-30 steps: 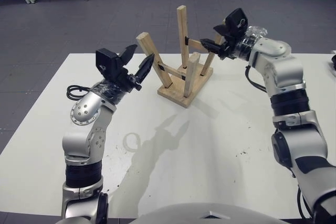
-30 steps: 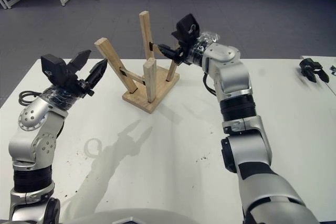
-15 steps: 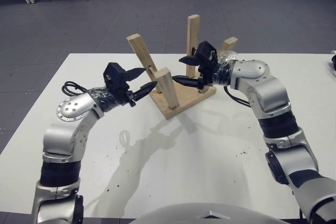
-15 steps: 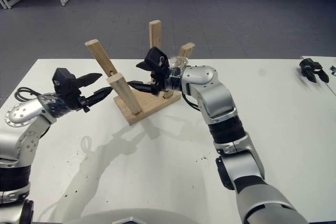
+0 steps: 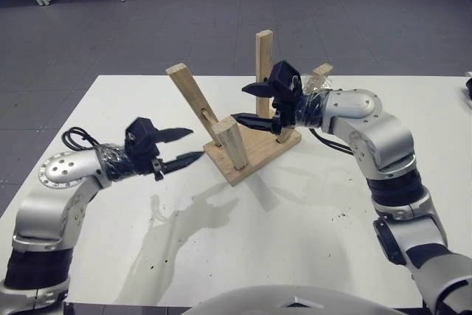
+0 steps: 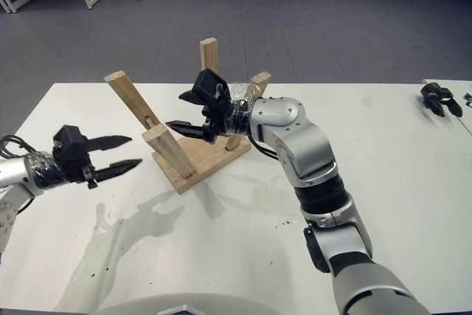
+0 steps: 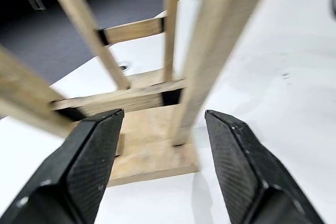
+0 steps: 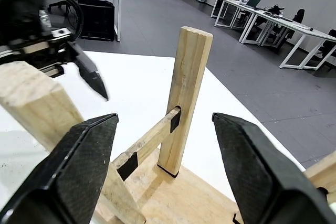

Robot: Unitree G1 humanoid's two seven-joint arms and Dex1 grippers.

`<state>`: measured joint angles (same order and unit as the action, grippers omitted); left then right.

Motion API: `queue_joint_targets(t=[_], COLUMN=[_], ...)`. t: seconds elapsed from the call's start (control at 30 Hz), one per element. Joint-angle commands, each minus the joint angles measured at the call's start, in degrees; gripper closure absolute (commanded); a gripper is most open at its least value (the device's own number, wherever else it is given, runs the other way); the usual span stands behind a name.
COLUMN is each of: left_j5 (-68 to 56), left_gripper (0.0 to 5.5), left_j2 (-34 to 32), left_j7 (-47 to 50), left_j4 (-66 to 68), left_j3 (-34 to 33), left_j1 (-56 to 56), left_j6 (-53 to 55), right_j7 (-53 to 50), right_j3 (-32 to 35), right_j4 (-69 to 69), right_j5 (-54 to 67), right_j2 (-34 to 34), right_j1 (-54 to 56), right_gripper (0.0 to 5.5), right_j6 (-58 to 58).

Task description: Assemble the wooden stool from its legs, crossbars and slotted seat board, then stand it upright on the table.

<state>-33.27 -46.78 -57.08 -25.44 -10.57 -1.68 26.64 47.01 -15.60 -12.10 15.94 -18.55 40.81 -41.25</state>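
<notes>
- Stool: upside down in the far half of the table, about midway across; seat board lying on the tabletop, four legs pointing up and splayed outward.
- Seat board as holder: each leg foot seated in the board; near leg shortest in view, left leg leaning toward the left arm, back leg nearly upright, right leg partly hidden behind the right arm.
- Crossbars: joined between neighbouring legs through dark slots, one seen low just above the board.
- Right gripper: reaching in among the legs above the board, fingers spread wide, one above the other, holding nothing; touching a crossbar or not, cannot tell.
- Left gripper: well above the table just left of the stool, pointed at it, fingers well apart, holding nothing, clear of the wood.
- Edges: far table edge a short way behind the stool.
- Open room: broad bare tabletop between stool and near edge, and to the right of the right arm; dark specks there.
- Small black object near the far right corner, well apart from the stool.
</notes>
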Motion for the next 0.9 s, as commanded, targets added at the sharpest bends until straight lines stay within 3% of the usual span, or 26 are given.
queue_joint_targets(t=[0.03, 0.27, 0.47, 0.6, 0.67, 0.73, 0.9], left_j5=[-0.85, 1.51, -0.82, -2.44, -2.96, -2.83, -0.57], left_gripper=[2.64, 2.64, 2.64, 2.64, 2.91, 3.29, 3.29], left_j2=[0.32, 4.7, 3.68, 3.58, 3.59, 3.6, 1.37], left_j7=[3.34, 11.35, 10.06, 8.09, 7.12, 6.16, 0.86], left_j4=[-4.44, -4.65, -4.84, -0.9, 0.82, 2.38, 7.29], left_j3=[1.08, 4.35, 2.98, 2.36, 2.79, 3.45, 4.87], left_j1=[-0.1, 3.24, 3.09, 7.47, 9.8, 11.63, 12.94], left_j6=[3.43, 4.37, 5.09, 4.73, 4.67, 4.36, 2.28], right_j7=[0.95, 0.98, -1.22, 5.05, 11.46, 16.8, 24.51], right_j3=[-1.89, -4.39, -2.62, 4.47, 8.83, 11.69, 14.1], right_j4=[-2.17, -6.46, -9.37, -12.79, -9.9, -4.23, 11.92], right_j5=[0.47, 2.01, 4.35, 11.67, 15.15, 15.63, 13.2], right_j2=[-1.41, -1.08, -0.13, -7.6, -13.69, -18.52, -22.26], right_j1=[-0.99, -3.02, -1.85, -0.62, 0.23, 2.37, 9.58], right_gripper=[2.2, 2.2, 2.2, 2.2, 2.16, 2.16, 2.16], right_j6=[-1.2, -3.2, -6.26, -11.0, -10.49, -6.77, 4.87])
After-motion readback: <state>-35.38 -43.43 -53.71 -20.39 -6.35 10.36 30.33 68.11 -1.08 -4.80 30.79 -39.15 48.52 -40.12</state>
